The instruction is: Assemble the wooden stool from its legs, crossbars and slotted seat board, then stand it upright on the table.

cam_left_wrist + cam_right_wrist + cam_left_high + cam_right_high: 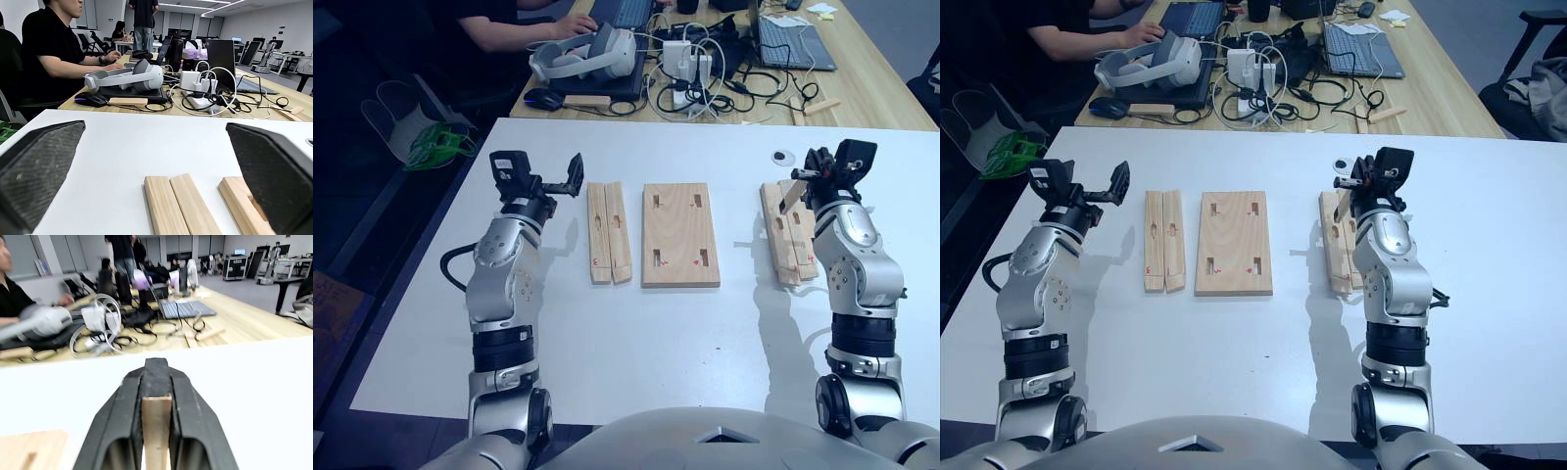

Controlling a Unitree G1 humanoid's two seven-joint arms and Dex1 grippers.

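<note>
While clamping the pale wooden slat point(156, 431) in the right gripper point(156, 382), lift straight off the three-o'clock pile of wooden legs point(781, 240); leave left gripper point(156, 161) open.

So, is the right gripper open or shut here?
Shut: the right gripper is clamped against both sides of a wooden piece, seen in the right wrist view.

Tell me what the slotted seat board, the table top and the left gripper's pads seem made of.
Seat board: pale bare-looking wood, matte, grain lines visible.
Table top: smooth white sheet, probably laminate; core not visible.
Pads of the left gripper: black, finely dimpled, likely rubber or foam.
</note>
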